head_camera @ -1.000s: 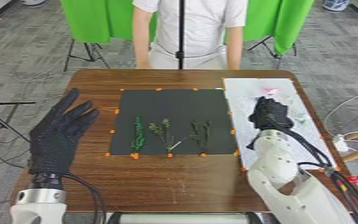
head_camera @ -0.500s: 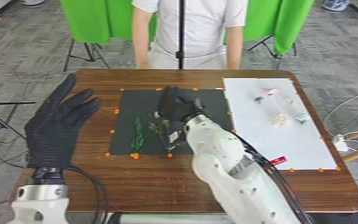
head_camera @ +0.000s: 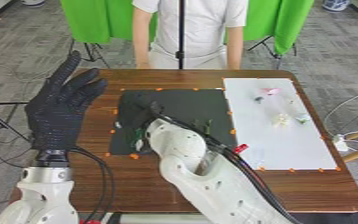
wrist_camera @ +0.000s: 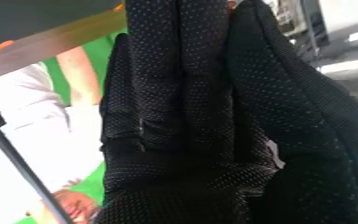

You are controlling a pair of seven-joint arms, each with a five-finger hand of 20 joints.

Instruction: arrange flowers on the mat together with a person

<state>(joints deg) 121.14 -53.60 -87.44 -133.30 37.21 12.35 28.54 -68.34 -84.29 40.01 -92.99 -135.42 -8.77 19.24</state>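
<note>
Over the left part of the dark mat (head_camera: 198,102), my right hand (head_camera: 151,111) is hard to make out against the black surface. Its glove (wrist_camera: 189,95) has straight fingers in the right wrist view, the thumb alongside. My left hand (head_camera: 58,112) is open, raised at the table's left side. Green sprigs (head_camera: 138,133) lie at the mat's left, partly hidden by the right hand and arm; another stem (head_camera: 208,127) lies at its right. On the white sheet (head_camera: 269,150) are a pink flower (head_camera: 270,91), a white flower (head_camera: 281,119) and a pale bloom (head_camera: 302,118).
Orange markers (head_camera: 135,156) line the mat and sheet edges. The brown table (head_camera: 104,175) extends around them. A black upright pole (head_camera: 181,30) stands beyond the far edge. The right forearm (head_camera: 202,172) and its cables cross the mat's front edge.
My right hand has swung left from the white sheet onto the dark mat, then farther left and slightly nearer. My left hand has risen a little.
</note>
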